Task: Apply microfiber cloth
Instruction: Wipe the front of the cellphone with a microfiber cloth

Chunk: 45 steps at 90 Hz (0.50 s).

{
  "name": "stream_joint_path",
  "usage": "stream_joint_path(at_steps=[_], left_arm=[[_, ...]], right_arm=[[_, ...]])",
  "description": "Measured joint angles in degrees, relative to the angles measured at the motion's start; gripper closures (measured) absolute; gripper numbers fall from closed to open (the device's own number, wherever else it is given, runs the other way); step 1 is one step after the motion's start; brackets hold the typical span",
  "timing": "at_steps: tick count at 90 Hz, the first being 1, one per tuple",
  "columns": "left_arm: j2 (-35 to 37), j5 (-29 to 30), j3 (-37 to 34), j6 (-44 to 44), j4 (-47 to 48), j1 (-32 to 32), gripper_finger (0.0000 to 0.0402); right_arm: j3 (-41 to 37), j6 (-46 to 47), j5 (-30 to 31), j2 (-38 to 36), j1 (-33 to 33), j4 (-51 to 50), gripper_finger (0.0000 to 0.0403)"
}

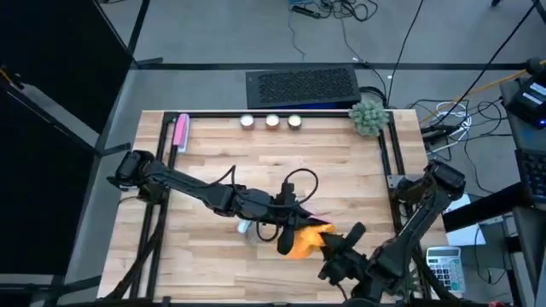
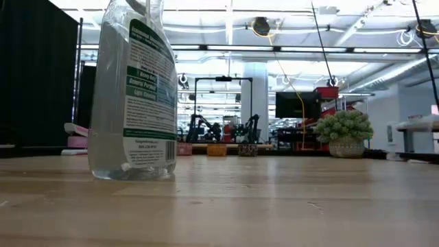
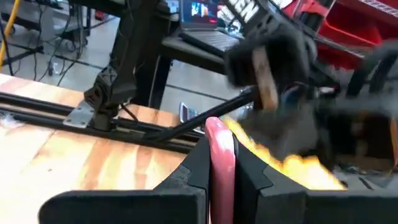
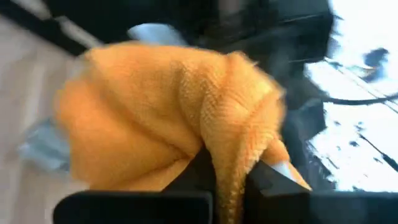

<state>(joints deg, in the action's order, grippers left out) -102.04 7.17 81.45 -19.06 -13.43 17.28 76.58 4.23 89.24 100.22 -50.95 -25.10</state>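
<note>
The orange microfiber cloth (image 1: 300, 242) is bunched up near the table's front middle, and my right gripper (image 1: 328, 243) is shut on it. In the right wrist view the cloth (image 4: 155, 118) fills most of the picture. My left gripper (image 1: 287, 228) is right beside it, shut on a narrow pink-edged thing (image 3: 219, 155) that I see edge-on. The cloth (image 3: 292, 167) shows just behind that thing; whether they touch I cannot tell. The low view shows neither gripper. My left gripper pinches the pink-edged thing between its two fingers (image 3: 193, 171), the thing's thin edge (image 3: 220, 140) sticking out past them, clear of the table. My right gripper pinches a gathered fold of the cloth (image 4: 229, 163) between its two fingers; the bunched cloth stands beyond them, several layers thick.
A clear spray bottle (image 2: 134, 89) stands by the left gripper (image 1: 247, 228). A pink stick (image 1: 181, 132) lies at the far left. Three small round lights (image 1: 272, 121) and a potted plant (image 1: 368, 117) stand along the far edge. Black rails (image 1: 388, 153) frame the table.
</note>
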Motion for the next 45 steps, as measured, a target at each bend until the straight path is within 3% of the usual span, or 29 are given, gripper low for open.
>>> stream_joint_path(at_steps=[10, 26, 45], left_arm=[[0.0, 0.3, 0.0, 0.2, 0.4, 0.0, 0.039], [-0.3, 0.6, -0.2, 1.4, 0.5, 0.0, 0.039], [-0.3, 1.0, -0.2, 1.8, 1.0, 0.0, 0.039]], right_arm=[[-0.3, 4.1, -4.9, 0.4, 1.3, -2.4, 0.0399], [-2.3, 9.9, -20.5, 2.4, 4.7, -3.8, 0.0399], [-1.9, 8.5, -21.4, 2.4, 4.2, -3.7, 0.0399]])
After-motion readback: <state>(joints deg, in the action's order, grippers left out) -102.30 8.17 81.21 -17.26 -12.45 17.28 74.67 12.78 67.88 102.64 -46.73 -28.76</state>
